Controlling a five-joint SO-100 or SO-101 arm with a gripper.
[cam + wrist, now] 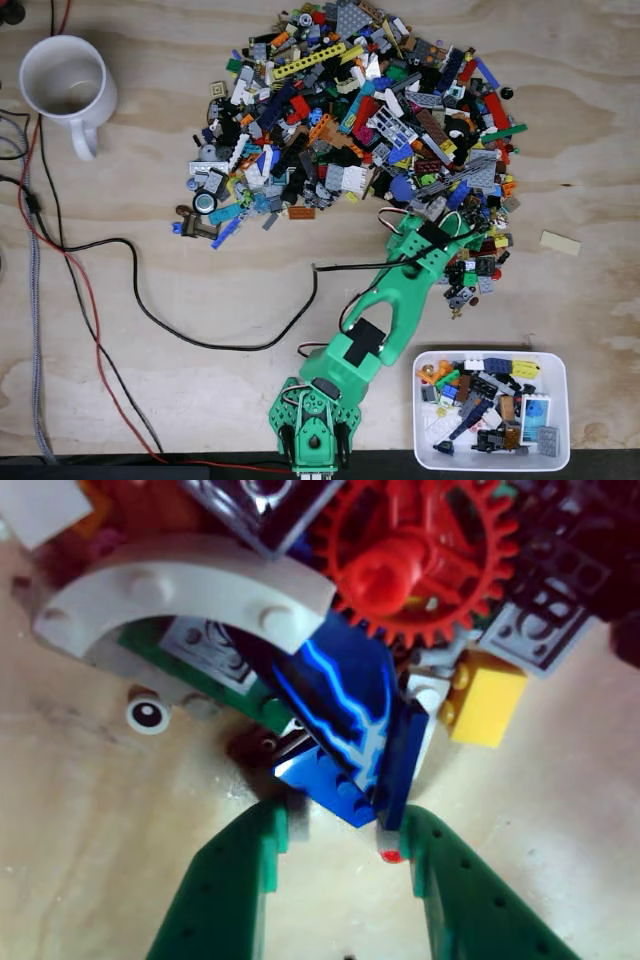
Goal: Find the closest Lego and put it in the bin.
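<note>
Grasp step: in the wrist view the green gripper (340, 825) sits with fingers parted around the blue piece (340, 720) at the pile's near edge — not yet clamped. Next move calls for closing, then lifting clear. The white bin (565, 400) lies near the arm's base — bare table between.

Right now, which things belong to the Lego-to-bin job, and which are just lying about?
Job:
- gripper, jaws open around the blue brick
- blue brick at the pile's edge
- Lego pile
- bin, already holding pieces

Lying about:
- white mug
- black cable
- stray beige piece
</note>
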